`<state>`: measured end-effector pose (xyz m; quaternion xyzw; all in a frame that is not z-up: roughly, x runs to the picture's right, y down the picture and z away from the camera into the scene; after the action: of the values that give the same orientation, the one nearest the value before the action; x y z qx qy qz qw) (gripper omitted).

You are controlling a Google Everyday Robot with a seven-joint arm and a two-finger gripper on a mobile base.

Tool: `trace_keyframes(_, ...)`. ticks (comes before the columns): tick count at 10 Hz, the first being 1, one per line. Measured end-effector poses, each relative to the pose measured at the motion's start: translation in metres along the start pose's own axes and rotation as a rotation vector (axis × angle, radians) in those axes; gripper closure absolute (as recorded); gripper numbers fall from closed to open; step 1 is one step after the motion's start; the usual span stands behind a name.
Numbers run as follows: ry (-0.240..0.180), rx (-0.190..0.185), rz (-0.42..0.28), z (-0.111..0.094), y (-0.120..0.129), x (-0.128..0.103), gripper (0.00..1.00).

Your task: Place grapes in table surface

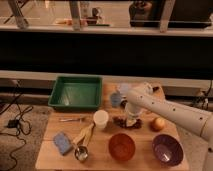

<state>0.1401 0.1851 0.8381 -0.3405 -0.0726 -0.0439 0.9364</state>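
a: where's the gripper (131, 121)?
b: down low near the middle of the table surface (100, 159), with the arm reaching in from 3 o'clock. the pincer is closed, and it looks clamped on the 3 o'clock end of the grapes (120, 121).
a: are the grapes off the wood?
b: no. the bunch lies flat on the table, at 3 o'clock of the white cup (101, 119) and 12 o'clock of the orange bowl (122, 146). the yellow-orange fruit (158, 123) is at its 3 o'clock. the green tray (76, 92) is at 10 o'clock, apart from it.
a: how far along?
b: early. the grasp seems made. the lift, the carry and the set-down on a bare patch of table are not yet done, nor is the release.
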Motion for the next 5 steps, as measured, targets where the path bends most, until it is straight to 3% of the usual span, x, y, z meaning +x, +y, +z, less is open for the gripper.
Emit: trace_keyframes(5,-0.09,0.035,-0.02,-0.023,0.003,-0.014,0.96)
